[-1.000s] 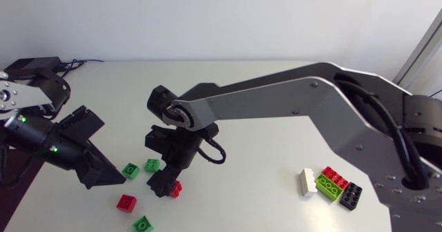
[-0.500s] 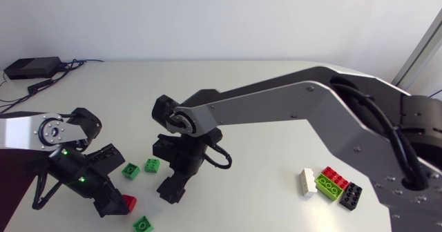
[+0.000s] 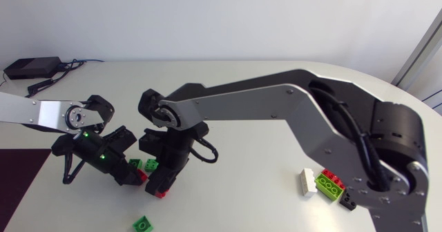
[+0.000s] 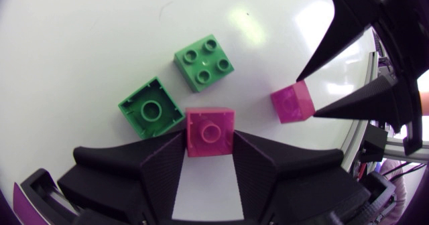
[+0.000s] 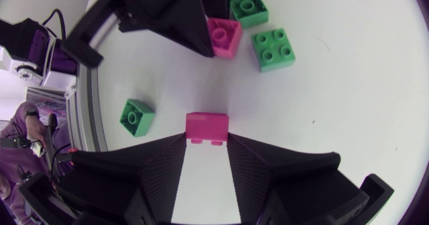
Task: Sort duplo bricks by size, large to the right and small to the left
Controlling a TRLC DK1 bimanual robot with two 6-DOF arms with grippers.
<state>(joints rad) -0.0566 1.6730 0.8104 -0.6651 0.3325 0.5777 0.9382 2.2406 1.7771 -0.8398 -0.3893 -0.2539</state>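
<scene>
Nearest to the front edge of the table (image 3: 276, 87) lies a single green brick (image 3: 143, 223), apart from the others; a little farther in, the right gripper (image 5: 206, 139) pinches a small red brick (image 5: 206, 124) between its two fingertips, low over the table; at about the same depth, well apart on the right side, the large bricks lie close together: a white brick (image 3: 306, 181), a light green brick (image 3: 330, 184) just beside it, a long red brick (image 3: 335, 174), and a black brick (image 3: 347, 201) partly hidden by my right arm; just to the left of the right gripper, the left gripper (image 4: 209, 139) clamps an upturned red brick (image 4: 210, 126), one finger pressing on each side; just beside this brick is an upturned green brick (image 4: 151, 109); to the right of that one lies a green brick with studs up (image 4: 204, 62).
</scene>
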